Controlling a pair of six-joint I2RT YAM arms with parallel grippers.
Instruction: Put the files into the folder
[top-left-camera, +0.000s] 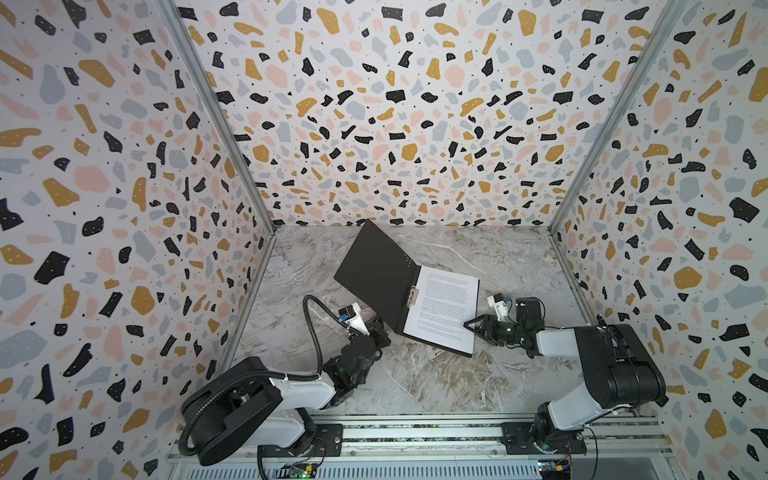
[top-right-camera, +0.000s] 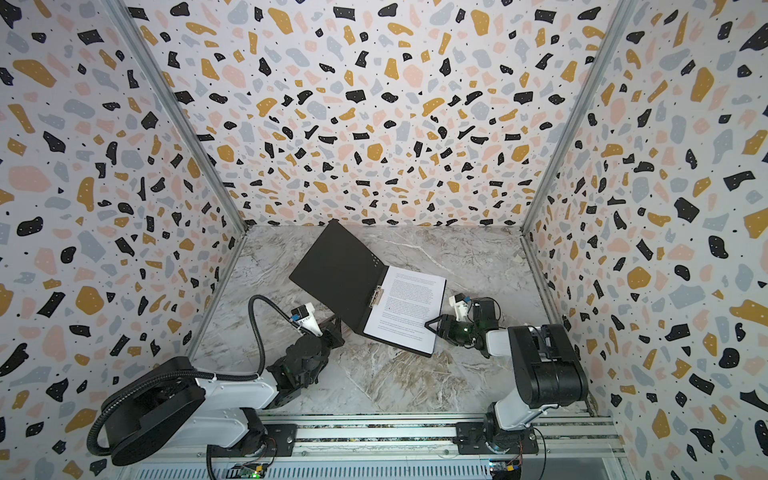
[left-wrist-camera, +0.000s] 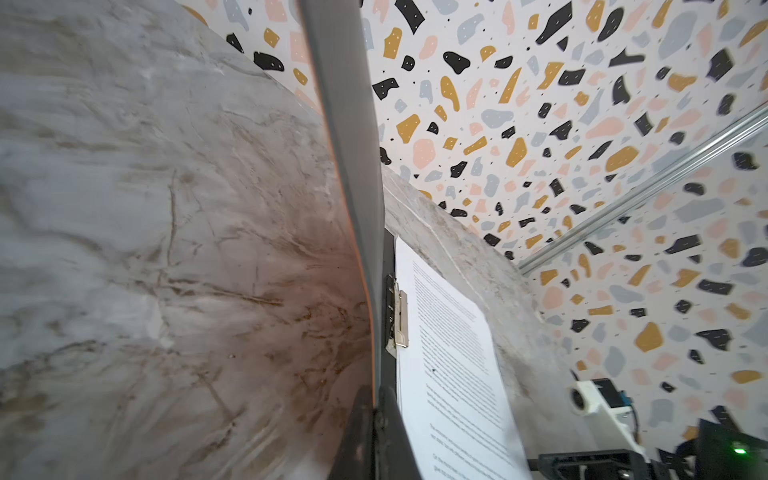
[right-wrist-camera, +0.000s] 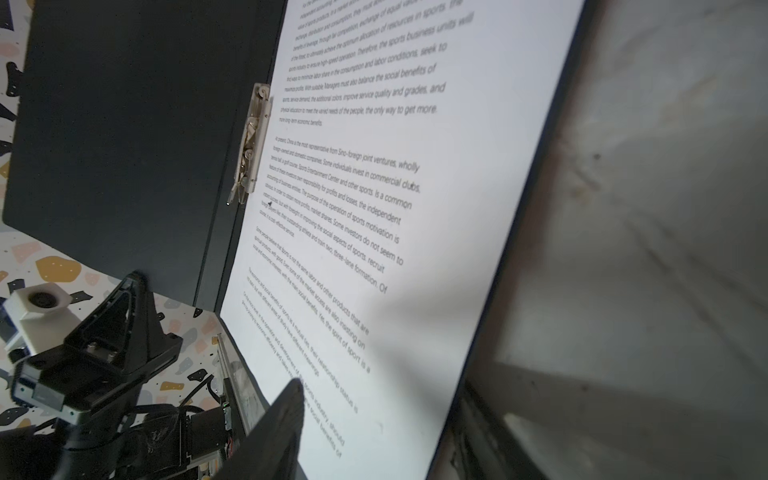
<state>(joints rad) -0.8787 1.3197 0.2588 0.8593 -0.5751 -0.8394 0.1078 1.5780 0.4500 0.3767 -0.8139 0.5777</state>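
Folder (top-left-camera: 374, 270), files (top-left-camera: 446, 307) inside, lies on marble tabletop (top-left-camera: 436, 374) between terrazzo walls (top-left-camera: 374, 124); left pincer (left-wrist-camera: 375, 405) clamps it, right pincer (top-left-camera: 471, 325) agape.

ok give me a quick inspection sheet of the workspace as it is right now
surface: marble-look tabletop, brownish veining
job's things: folder open, black inside, one cover raised off the table; files lie on the flat half beside the metal clip; only the top printed sheet shows
clutter: nothing seen
grippers: left gripper shut on the raised cover's edge; right gripper at the files' outer edge, fingers apart
cables: black corrugated hose loops above the left arm
surroundings: terrazzo-pattern walls on three sides; aluminium rail under the arm bases
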